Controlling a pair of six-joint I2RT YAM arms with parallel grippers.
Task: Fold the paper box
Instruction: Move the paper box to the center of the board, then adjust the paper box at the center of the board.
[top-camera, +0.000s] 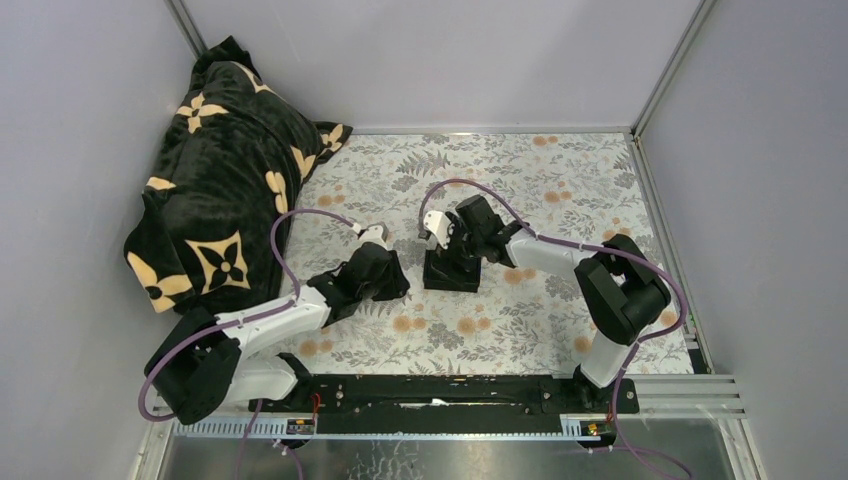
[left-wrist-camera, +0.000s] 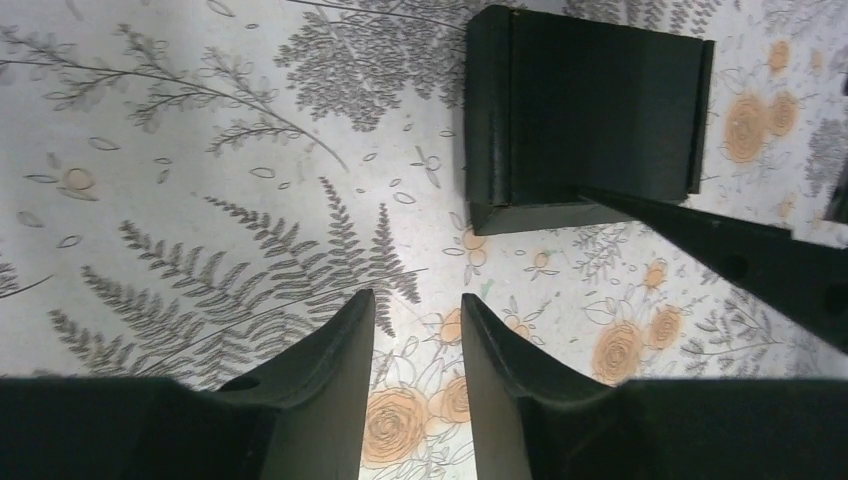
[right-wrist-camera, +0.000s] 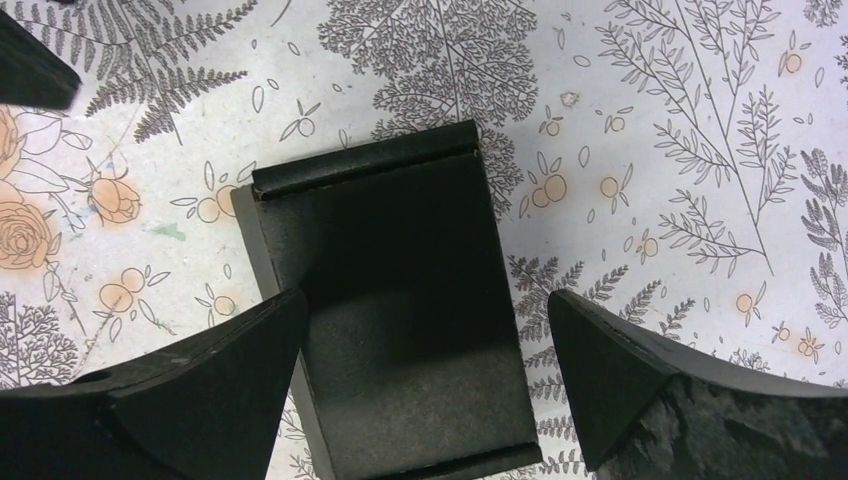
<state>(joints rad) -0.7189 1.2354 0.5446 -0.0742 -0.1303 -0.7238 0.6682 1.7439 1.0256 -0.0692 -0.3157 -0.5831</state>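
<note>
Straddles paper box (right-wrist-camera: 390, 230) with right tool (right-wrist-camera: 425, 300) spread wide, gripping nothing; aims half-parted, empty left tool (left-wrist-camera: 416, 297) toward it; blanket (top-camera: 225, 180) off that tool's left.

White-and-black left arm (top-camera: 285, 322), matching right arm (top-camera: 545, 255), looping purple cables (top-camera: 272, 245), matte black wedge-shaped fingers (right-wrist-camera: 200, 390)

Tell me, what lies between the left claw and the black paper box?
Only bare flowered table cover lies between the left claw and the paper box. The left wrist view shows it best.
</note>
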